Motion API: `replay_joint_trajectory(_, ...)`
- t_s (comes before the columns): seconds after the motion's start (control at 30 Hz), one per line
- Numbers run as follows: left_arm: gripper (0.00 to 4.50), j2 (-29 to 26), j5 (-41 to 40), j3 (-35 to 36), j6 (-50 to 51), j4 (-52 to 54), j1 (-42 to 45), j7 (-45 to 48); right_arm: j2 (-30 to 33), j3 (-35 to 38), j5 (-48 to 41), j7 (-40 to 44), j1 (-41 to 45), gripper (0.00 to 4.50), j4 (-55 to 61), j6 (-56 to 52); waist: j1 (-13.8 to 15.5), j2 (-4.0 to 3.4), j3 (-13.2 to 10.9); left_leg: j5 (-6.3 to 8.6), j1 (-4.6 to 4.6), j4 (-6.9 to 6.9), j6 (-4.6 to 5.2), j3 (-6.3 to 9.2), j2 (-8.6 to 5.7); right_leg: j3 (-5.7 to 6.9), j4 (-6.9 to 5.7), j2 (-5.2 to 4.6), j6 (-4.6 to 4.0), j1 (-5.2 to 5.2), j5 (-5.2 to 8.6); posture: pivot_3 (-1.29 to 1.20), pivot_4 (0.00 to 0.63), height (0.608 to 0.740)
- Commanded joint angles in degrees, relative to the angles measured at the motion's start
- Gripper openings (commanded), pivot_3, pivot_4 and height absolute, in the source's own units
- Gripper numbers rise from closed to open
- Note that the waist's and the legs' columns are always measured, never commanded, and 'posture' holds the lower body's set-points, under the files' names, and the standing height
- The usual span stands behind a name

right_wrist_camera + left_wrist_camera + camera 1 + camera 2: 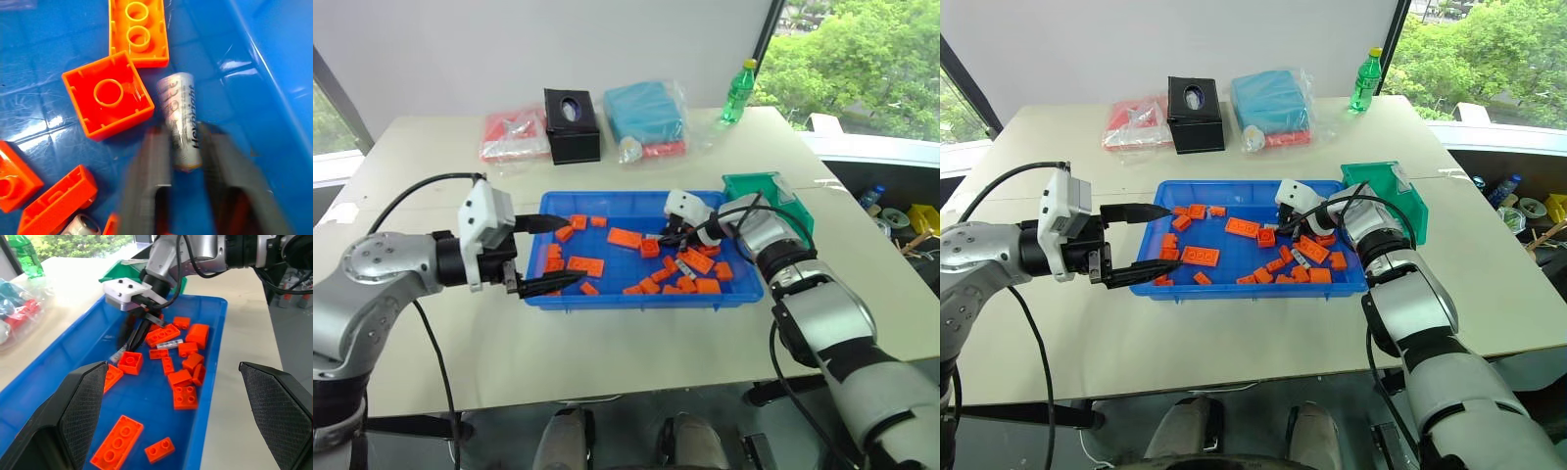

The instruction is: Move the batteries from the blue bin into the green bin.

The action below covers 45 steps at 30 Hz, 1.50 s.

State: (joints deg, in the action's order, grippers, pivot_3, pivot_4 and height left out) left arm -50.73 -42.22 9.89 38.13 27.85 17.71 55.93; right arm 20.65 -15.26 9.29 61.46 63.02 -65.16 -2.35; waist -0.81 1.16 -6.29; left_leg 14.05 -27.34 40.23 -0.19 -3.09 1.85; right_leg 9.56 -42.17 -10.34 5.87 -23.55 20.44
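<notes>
The blue bin point(636, 298) lies mid-table, strewn with orange bricks point(625, 237). My right gripper point(183, 133) reaches down into its right half, and its fingers point(151, 161) are shut on a silver-grey battery point(177, 103) lying on the bin floor beside a square orange brick point(107, 100). Another battery point(169, 343) lies among the bricks nearby. The green bin point(759, 188) stands against the blue bin's far right corner, just behind my right wrist. My left gripper point(558, 255) hovers open over the blue bin's left end, holding nothing.
At the back of the table are a red bagged packet point(514, 134), a black tissue box point(572, 124), a teal bagged packet point(644, 111) and a green bottle point(738, 92). Bare tabletop point(636, 352) lies in front of the blue bin.
</notes>
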Motion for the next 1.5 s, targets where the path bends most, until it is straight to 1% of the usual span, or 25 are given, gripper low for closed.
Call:
replay_joint_trajectory(0.03,4.50,-0.3,0.3,0.3,-1.3,0.1,0.9,0.6,1.2,3.7,-3.3,0.1,-0.3,0.05,8.6,-3.7,0.0,-0.01,0.0,0.00,0.00,-0.01,-0.01,0.01,0.01,0.00,0.00,0.00,0.00,0.00,0.00,0.00,0.150,0.630)
replay_joint_trajectory(0.1,4.50,-0.2,0.3,0.3,-1.4,-0.1,0.7,0.8,2.8,7.1,-6.3,-1.1,-2.4,0.05,18.3,-10.6,0.0,-0.03,0.0,-0.01,-0.02,-0.02,-0.02,0.02,0.01,0.00,0.00,0.01,0.00,0.00,0.00,0.00,0.150,0.630)
replay_joint_trajectory(0.17,4.50,0.0,0.5,0.3,-1.5,-0.2,0.4,0.9,4.7,10.8,-8.5,-4.0,-5.1,0.05,29.0,-19.0,0.2,-0.03,0.0,-0.12,-0.04,-0.02,-0.21,0.04,0.01,0.00,0.02,-0.02,0.00,0.01,0.00,0.00,0.150,0.630)
replay_joint_trajectory(0.23,4.50,0.5,0.7,0.0,-1.8,-0.1,-0.1,0.7,7.8,16.2,-10.3,-8.6,-8.6,0.05,41.0,-29.2,0.4,-0.02,0.0,-0.12,-0.04,-0.01,-0.21,0.07,-0.02,0.01,0.06,-0.04,0.00,0.06,0.00,0.00,0.150,0.630)
replay_joint_trajectory(0.3,4.50,1.0,0.7,-0.2,-1.8,0.1,-0.5,0.5,11.0,20.6,-10.9,-12.4,-12.5,0.05,49.7,-36.6,0.7,0.02,0.0,-0.09,-0.02,-0.02,-0.17,0.09,-0.04,0.03,0.13,-0.07,0.00,0.14,0.00,0.00,0.150,0.630)
replay_joint_trajectory(0.4,4.50,1.6,0.7,-0.7,-1.9,0.0,-0.3,0.3,15.3,24.3,-10.3,-17.1,-18.4,0.05,57.1,-43.9,1.4,0.10,0.1,-0.01,0.05,-0.02,-0.06,0.06,-0.06,0.03,0.33,-0.13,-0.01,0.21,0.00,0.00,0.150,0.630)
replay_joint_trajectory(0.53,4.50,1.9,1.1,-1.5,-2.4,-1.5,1.0,1.0,17.8,27.0,-11.0,-21.4,-23.7,0.05,60.1,-49.1,1.3,0.10,0.1,-0.02,0.10,-0.07,-0.08,0.03,-0.02,0.06,0.47,-0.14,-0.01,0.26,0.01,0.00,0.150,0.630)
replay_joint_trajectory(0.6,4.50,1.9,1.3,-2.1,-2.6,-2.3,1.9,1.6,17.6,27.2,-12.0,-22.3,-24.6,1.08,60.2,-49.9,1.0,0.09,0.1,-0.03,0.13,-0.08,-0.08,0.01,0.01,0.06,0.47,-0.11,-0.01,0.25,0.00,0.00,0.150,0.630)
replay_joint_trajectory(0.63,4.50,1.9,1.5,-2.4,-2.7,-2.7,2.4,1.9,17.4,27.1,-12.4,-22.6,-24.7,1.34,60.0,-49.5,0.8,0.00,0.1,-0.04,0.12,-0.10,-0.08,0.00,0.01,0.05,0.47,-0.09,-0.01,0.24,0.00,0.00,0.150,0.630)
replay_joint_trajectory(0.77,4.50,2.0,2.0,-3.2,-2.8,-4.1,4.2,2.9,18.4,25.3,-12.5,-23.5,-23.3,3.33,57.8,-46.4,0.2,0.00,0.1,-0.05,0.11,-0.15,-0.08,-0.01,0.01,0.06,0.41,-0.08,0.02,0.23,-0.01,0.00,0.150,0.630)
replay_joint_trajectory(0.87,4.50,2.0,2.2,-3.3,-2.9,-4.2,4.2,3.3,19.1,25.8,-13.9,-24.0,-21.8,3.33,59.7,-49.1,0.2,-0.01,0.1,-0.05,0.10,-0.14,-0.08,-0.03,0.00,0.06,0.42,-0.08,0.03,0.22,-0.02,0.00,0.150,0.630)
replay_joint_trajectory(1.03,4.50,1.6,2.1,-2.7,-2.8,-3.4,3.0,3.8,16.0,26.3,-22.4,-23.8,-22.8,3.33,75.5,-68.2,0.2,0.05,0.1,-0.05,0.09,-0.14,-0.08,0.07,0.01,0.07,0.43,-0.09,0.02,0.23,-0.01,0.00,0.150,0.630)
replay_joint_trajectory(1.13,4.50,1.6,2.0,-2.5,-2.7,-2.9,2.5,3.6,8.1,29.8,-26.2,-26.9,-22.0,3.33,81.9,-83.9,0.1,0.16,0.2,-0.04,0.11,-0.19,-0.07,0.12,0.04,0.07,0.45,-0.09,0.01,0.23,-0.01,0.00,0.150,0.630)
replay_joint_trajectory(1.17,4.50,1.6,2.0,-2.5,-2.6,-2.8,2.4,3.5,5.9,30.1,-27.2,-27.4,-22.3,3.33,83.7,-87.5,0.2,0.17,0.2,-0.04,0.11,-0.20,-0.07,0.17,0.05,0.08,0.43,-0.07,0.00,0.23,-0.01,0.00,0.150,0.630)
replay_joint_trajectory(1.2,4.50,1.7,2.0,-2.5,-2.6,-2.7,2.4,3.4,4.1,29.7,-28.1,-28.1,-23.2,3.33,85.1,-89.3,0.2,0.14,0.1,-0.04,0.10,-0.19,-0.07,0.19,0.05,0.09,0.43,-0.01,0.00,0.22,-0.01,0.00,0.150,0.630)
replay_joint_trajectory(1.3,4.50,1.8,1.9,-2.5,-2.3,-2.1,2.4,3.0,1.5,27.7,-29.3,-30.6,-25.8,3.33,86.8,-90.2,0.9,0.08,0.1,-0.04,0.07,-0.16,-0.07,0.17,-0.02,0.10,0.44,-0.01,-0.01,0.23,-0.01,0.00,0.150,0.630)
replay_joint_trajectory(1.4,4.50,1.7,1.7,-2.3,-2.2,-1.7,2.2,2.8,0.6,25.4,-30.2,-32.4,-27.3,3.33,86.1,-90.2,1.5,0.05,0.1,-0.04,0.06,-0.16,-0.07,0.11,-0.03,0.09,0.58,0.00,-0.01,0.23,0.00,0.00,0.150,0.630)
replay_joint_trajectory(1.5,4.50,1.5,1.6,-2.1,-2.2,-1.3,2.1,2.7,0.7,23.7,-30.5,-33.3,-28.2,3.33,85.2,-90.1,1.5,0.06,0.1,-0.04,0.07,-0.16,-0.06,0.10,-0.01,0.09,0.60,0.03,-0.01,0.24,0.00,0.00,0.150,0.630)
